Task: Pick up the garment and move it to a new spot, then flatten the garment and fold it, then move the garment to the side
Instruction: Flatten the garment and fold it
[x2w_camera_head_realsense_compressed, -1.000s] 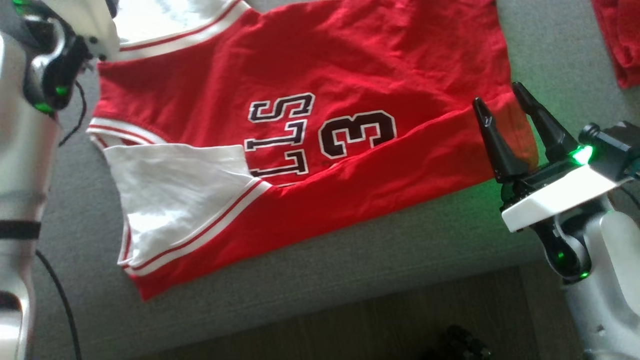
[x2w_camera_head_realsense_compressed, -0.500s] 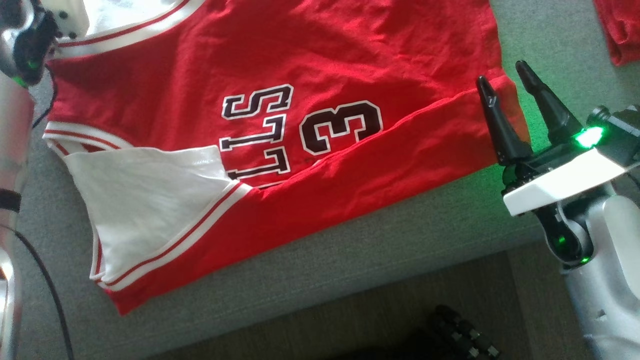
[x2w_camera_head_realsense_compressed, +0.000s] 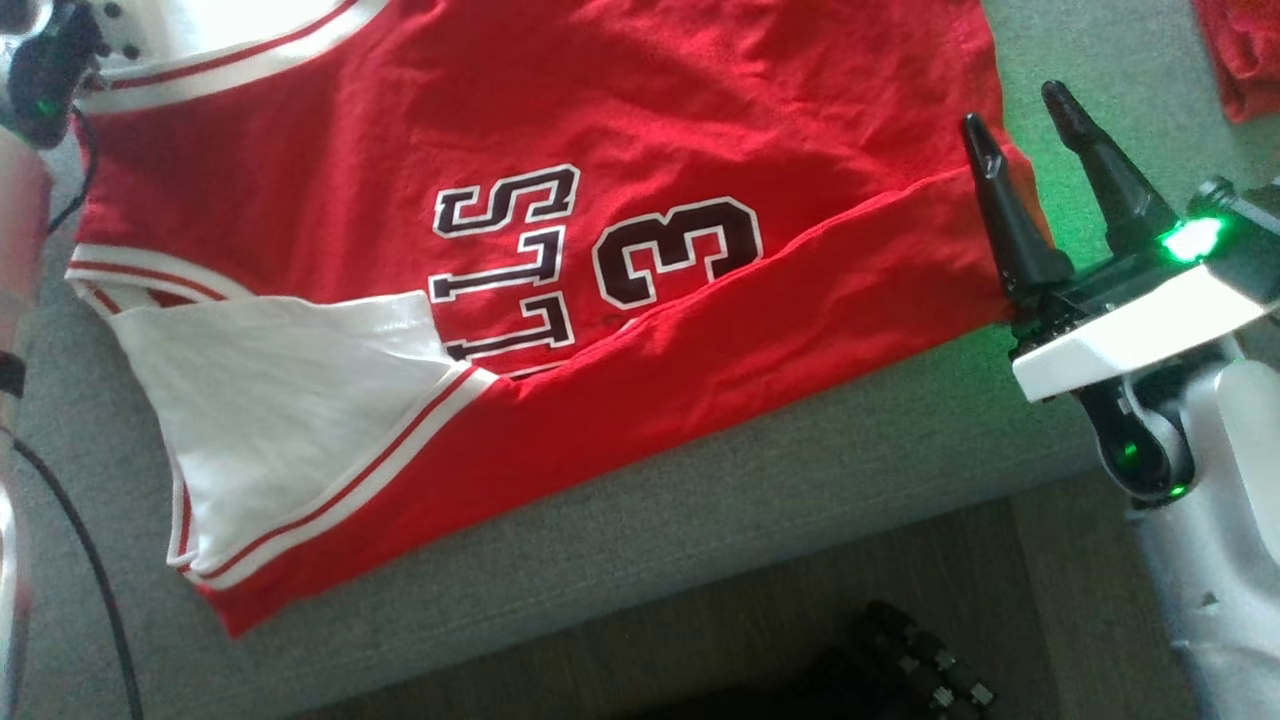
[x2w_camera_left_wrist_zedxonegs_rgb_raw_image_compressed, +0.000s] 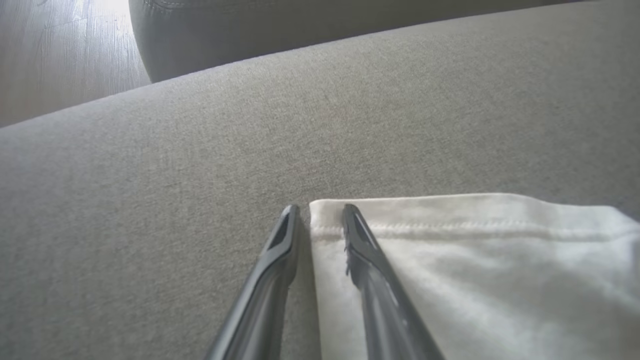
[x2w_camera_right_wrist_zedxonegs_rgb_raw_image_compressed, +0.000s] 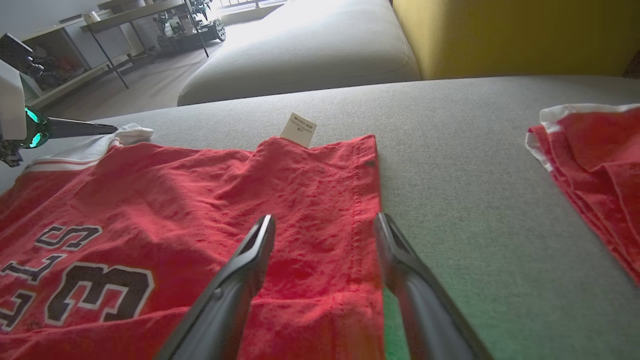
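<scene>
The left claw (x2w_camera_left_wrist_zedxonegs_rgb_raw_image_compressed: 320, 210) sits at the far left corner of the red basketball jersey with white sleeve panels and black numbering (x2w_camera_head_realsense_compressed: 560, 90). Its fingers are drawn close, one on the grey upholstered cushion (x2w_camera_head_realsense_compressed: 700, 520) and one on top of the white sleeve hem (x2w_camera_left_wrist_zedxonegs_rgb_raw_image_compressed: 475, 250), with the hem corner in the narrow gap between them. I cannot tell whether the cloth is actually pinched. From there the jersey runs lengthwise across the cushion, its long axis pointing toward the right claw (x2w_camera_head_realsense_compressed: 1015, 110). That claw stands wide open and holds nothing, straddling the stitched red bottom hem, with cloth ahead of and to the left of its fingers. Each arm is nearest its own end, so the lift likely needs both.
</scene>
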